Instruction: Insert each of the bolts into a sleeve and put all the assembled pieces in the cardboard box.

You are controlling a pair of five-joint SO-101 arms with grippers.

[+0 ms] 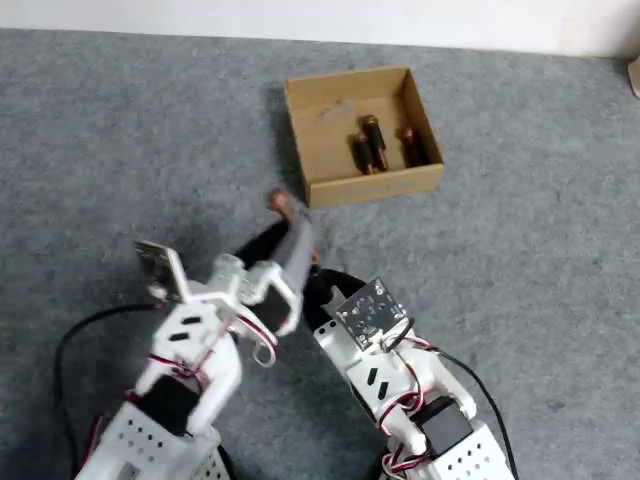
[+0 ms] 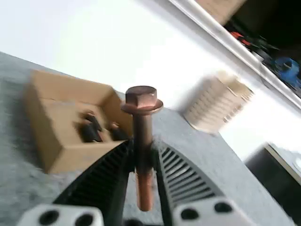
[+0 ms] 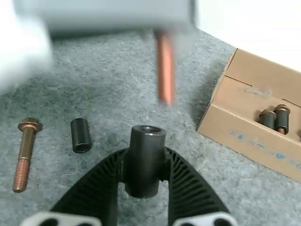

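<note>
Two grips: left end effector point(image 2: 142, 153) clamps bolt point(image 2: 142, 117), right end effector point(image 3: 145, 165) clamps sleeve point(image 3: 147, 141), near cardboard box point(image 1: 375, 186) edge.

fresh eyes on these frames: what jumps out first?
The left gripper clamps a copper bolt head-up, while the right gripper holds a dark sleeve upright near its tip. Beyond, the cardboard box holds assembled pieces; a spare bolt and spare sleeve lie on the carpet.

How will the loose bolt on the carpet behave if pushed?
Loose bolt looks like solid metal: probably stiff, heavy for its size. Lying flat with a wider flanged head, it would likely roll in an arc; the carpet should damp that.
</note>
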